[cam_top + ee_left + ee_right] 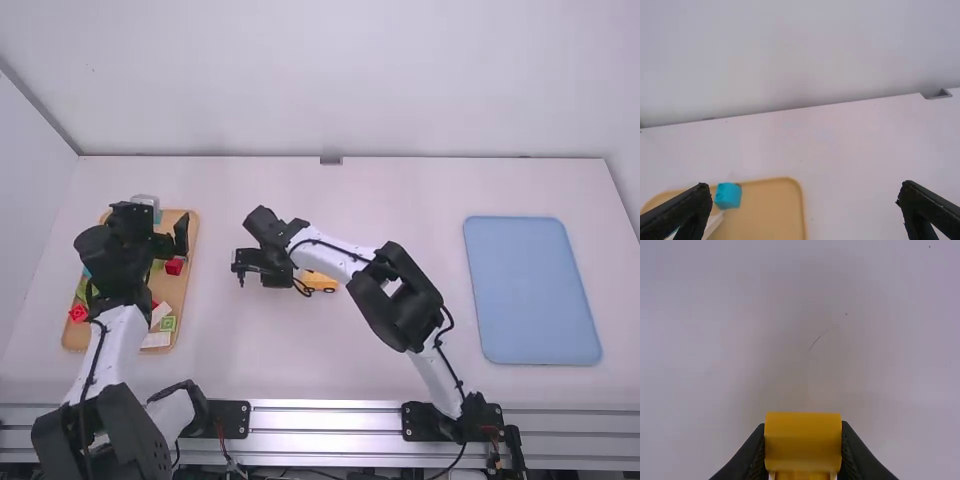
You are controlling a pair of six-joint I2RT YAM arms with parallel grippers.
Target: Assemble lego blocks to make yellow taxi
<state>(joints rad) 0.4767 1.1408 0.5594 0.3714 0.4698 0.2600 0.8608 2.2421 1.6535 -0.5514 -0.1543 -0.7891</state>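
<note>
My left gripper (157, 228) is over the far part of the wooden tray (187, 290). In the left wrist view that left gripper (805, 207) stands open, its fingers wide apart, beyond the tray's (775, 210) edge on one side. Near the middle of the table is my right gripper (241, 270), shut on a yellow block, which the arm hides from above. The right wrist view has the yellow block (803, 441) squeezed between the fingers of the right gripper (803, 450). A yellow car body with dark wheels (319, 282) rests on the table, partly covered by the right arm.
Loose blocks lie in the tray, among them a red block (175, 266), a green block (168, 323), a white piece (156, 340) and a teal block (728, 195). A blue tray (532, 290) lies at the right.
</note>
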